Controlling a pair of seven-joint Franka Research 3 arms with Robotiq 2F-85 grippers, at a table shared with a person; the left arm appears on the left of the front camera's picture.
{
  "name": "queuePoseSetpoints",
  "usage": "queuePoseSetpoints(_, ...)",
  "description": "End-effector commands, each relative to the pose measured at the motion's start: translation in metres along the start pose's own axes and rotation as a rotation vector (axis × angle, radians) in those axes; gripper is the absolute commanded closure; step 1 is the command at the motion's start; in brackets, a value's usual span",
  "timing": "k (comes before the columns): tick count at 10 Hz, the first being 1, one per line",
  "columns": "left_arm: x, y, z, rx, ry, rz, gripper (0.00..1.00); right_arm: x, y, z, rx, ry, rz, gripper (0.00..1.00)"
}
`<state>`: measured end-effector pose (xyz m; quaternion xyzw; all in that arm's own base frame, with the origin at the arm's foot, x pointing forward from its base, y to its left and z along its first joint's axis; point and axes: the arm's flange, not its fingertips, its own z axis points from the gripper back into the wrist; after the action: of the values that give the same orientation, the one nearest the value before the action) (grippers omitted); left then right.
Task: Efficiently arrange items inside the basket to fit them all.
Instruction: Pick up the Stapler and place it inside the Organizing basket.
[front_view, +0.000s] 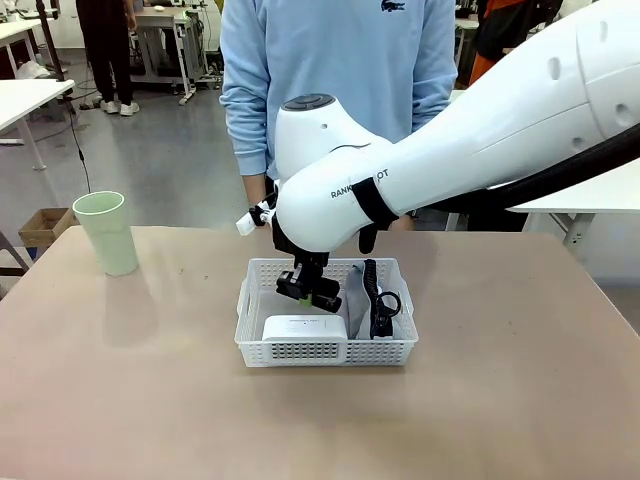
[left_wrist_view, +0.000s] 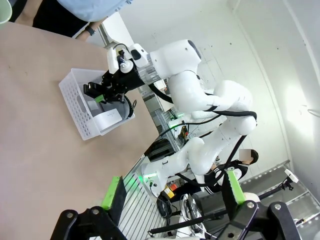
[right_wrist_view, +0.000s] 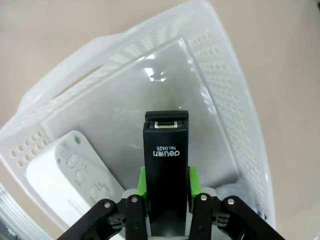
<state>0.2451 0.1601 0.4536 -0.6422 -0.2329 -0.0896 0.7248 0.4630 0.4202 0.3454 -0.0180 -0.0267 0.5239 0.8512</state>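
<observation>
The white basket (front_view: 325, 350) sits mid-table. Above its left half my right gripper (front_view: 312, 293) hangs, shut on the black stapler (right_wrist_view: 166, 160), which its green pads clamp lengthwise over the basket's bare floor. The white device (front_view: 305, 328) lies along the basket's near wall (right_wrist_view: 70, 175). In the right part lies the grey pouch (front_view: 357, 305) with black-handled scissors by it. The pale green cup (front_view: 107, 232) stands upright on the table, far left of the basket. My left gripper (left_wrist_view: 172, 192) is open and holds nothing, well away from the basket (left_wrist_view: 80, 105).
A person in a light blue sweater (front_view: 340, 80) stands at the table's far edge, right behind the basket. My right arm's white elbow (front_view: 330, 180) looms over the basket. Bare tabletop (front_view: 500, 400) stretches to the front and to both sides.
</observation>
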Motion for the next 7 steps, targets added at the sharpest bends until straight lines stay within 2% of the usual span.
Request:
queuePoseSetpoints(1, 0.0, -0.004, -0.001, -0.02, -0.018, -0.005, 0.0, 0.003, -0.01, 0.0, 0.045, 0.012, -0.002, 0.63)
queuePoseSetpoints(6, 0.0, -0.004, -0.001, -0.02, -0.018, -0.005, 0.0, 0.0, -0.019, -0.013, 0.087, 0.034, -0.003, 0.63)
queuePoseSetpoints(7, 0.0, -0.004, -0.001, -0.02, -0.018, -0.005, 0.0, 0.001, -0.019, -0.013, 0.088, 0.03, 0.002, 0.5)
